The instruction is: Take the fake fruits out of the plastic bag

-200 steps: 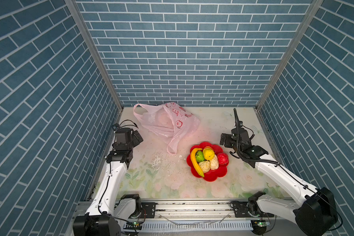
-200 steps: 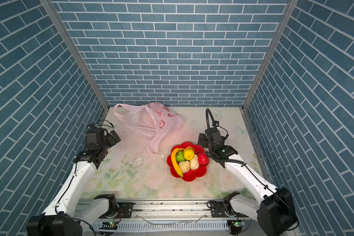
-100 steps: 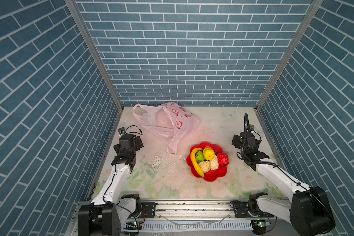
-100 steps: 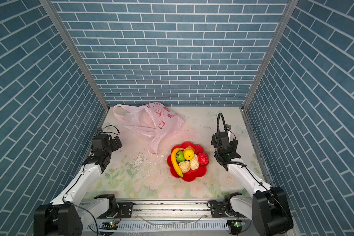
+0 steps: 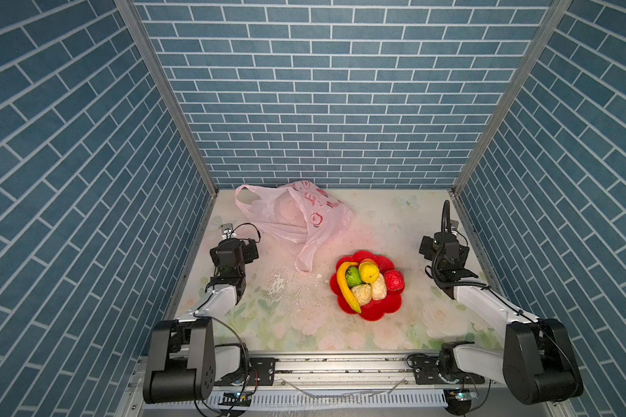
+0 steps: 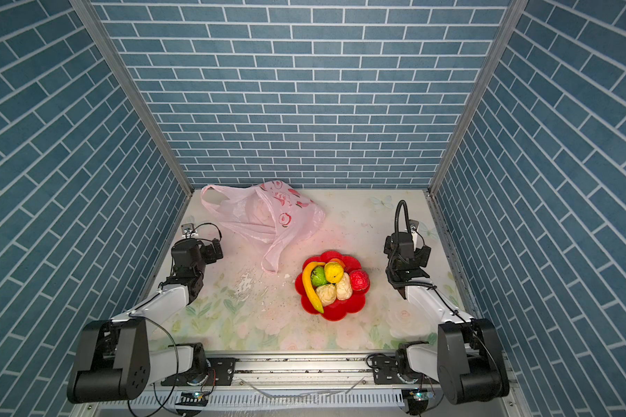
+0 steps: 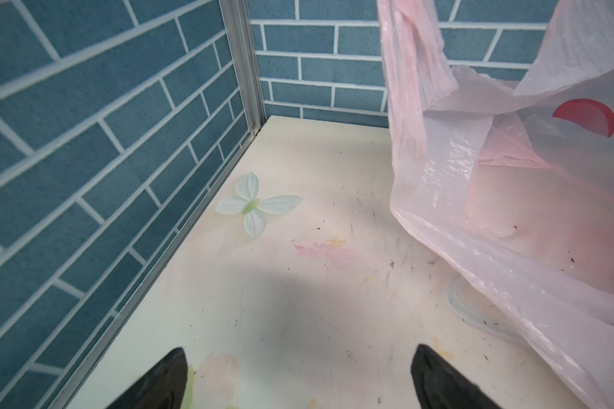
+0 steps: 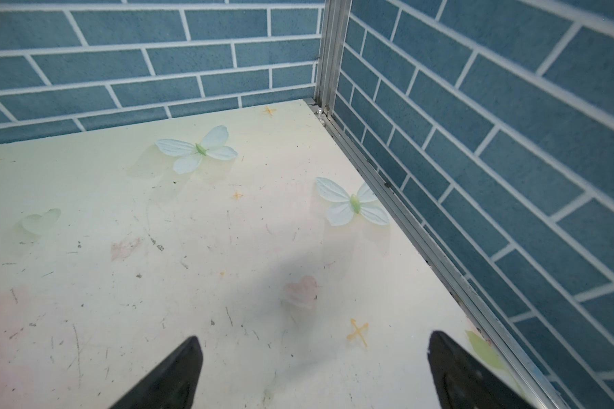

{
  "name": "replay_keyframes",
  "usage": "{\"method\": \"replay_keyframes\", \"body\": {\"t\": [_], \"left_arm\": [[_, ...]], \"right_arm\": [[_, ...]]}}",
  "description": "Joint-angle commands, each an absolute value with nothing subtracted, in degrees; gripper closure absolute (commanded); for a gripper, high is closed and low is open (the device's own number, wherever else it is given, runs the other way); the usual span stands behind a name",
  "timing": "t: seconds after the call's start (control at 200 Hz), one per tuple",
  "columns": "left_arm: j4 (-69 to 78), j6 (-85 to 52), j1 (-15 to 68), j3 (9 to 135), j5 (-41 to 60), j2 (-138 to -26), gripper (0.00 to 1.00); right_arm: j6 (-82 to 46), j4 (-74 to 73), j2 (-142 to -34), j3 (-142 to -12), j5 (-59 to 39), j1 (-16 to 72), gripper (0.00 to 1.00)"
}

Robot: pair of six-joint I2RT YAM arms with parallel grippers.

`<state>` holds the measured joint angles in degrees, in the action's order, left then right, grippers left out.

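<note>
Taking the desk [image 5: 394,224] as a clock face in both top views, the bag [image 5: 297,216] lies slumped at 11 o'clock, one handle trailing toward the centre. The fruits [image 5: 365,281] are piled in a red bowl [image 5: 376,314] just off centre toward 4 o'clock, clear of the bag. The left pincer [image 7: 300,350] sits at 9 o'clock and the right pincer [image 8: 314,336] at 3 o'clock. Both are spread wide and hold nothing.

The unloading looks finished, and no fruit shape shows through the bag's thin film, though its far folds are hidden. The step in hand is probably parking the arms. To do it well, keep the left pincer away from the near bag wall just beside it, since a snag would drag the bag, and keep the right arm well off the bowl's rim.
</note>
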<state>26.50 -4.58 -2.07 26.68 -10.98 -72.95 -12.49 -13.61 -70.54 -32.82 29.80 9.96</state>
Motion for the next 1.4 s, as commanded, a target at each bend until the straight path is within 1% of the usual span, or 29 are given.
{"method": "replay_keyframes", "body": {"t": [0.0,0.205,0.34,0.475,0.645,0.91,1.025,1.105,1.19,1.295,1.395], "left_arm": [[33.3,-2.1,-2.0,25.8,-8.0,-76.4,0.01],[38.0,-1.5,-2.0,24.9,-4.9,-80.6,0.01],[45.5,-1.1,-2.0,21.4,-4.0,-81.8,0.01],[50.0,-0.8,-2.0,19.3,-3.0,-82.6,0.01],[55.4,-0.1,-2.0,18.3,-0.8,-86.3,0.01],[54.5,0.0,-1.9,19.1,-0.4,-87.0,0.01],[54.4,0.0,-1.9,19.2,-0.5,-87.1,0.01],[54.1,0.0,-1.9,19.3,-0.6,-87.1,0.01],[54.1,0.1,-1.9,19.3,-0.7,-87.1,0.01],[54.1,0.2,-1.8,19.4,-0.7,-87.1,0.01],[54.1,0.2,-1.8,19.3,-0.7,-87.1,0.01]], "right_arm": [[-9.0,-17.4,-72.2,-32.0,29.6,8.9,0.01],[-7.4,-22.6,-75.3,-31.4,28.6,7.5,0.01],[-4.7,-27.4,-77.1,-30.3,29.5,7.1,0.01],[-3.5,-31.7,-77.3,-28.4,28.7,6.2,0.01],[-3.2,-38.5,-77.7,-25.1,27.0,4.9,0.01],[-3.1,-40.1,-77.6,-23.8,25.2,4.4,0.01],[-2.9,-41.3,-77.8,-22.9,22.8,4.1,0.01],[-3.3,-44.6,-79.8,-21.5,22.0,3.7,0.01],[-3.0,-51.4,-81.8,-19.3,22.1,3.5,0.01],[-3.0,-54.8,-84.3,-18.6,21.6,3.3,0.01],[-3.2,-54.0,-84.3,-19.0,21.3,3.2,0.01]]}}
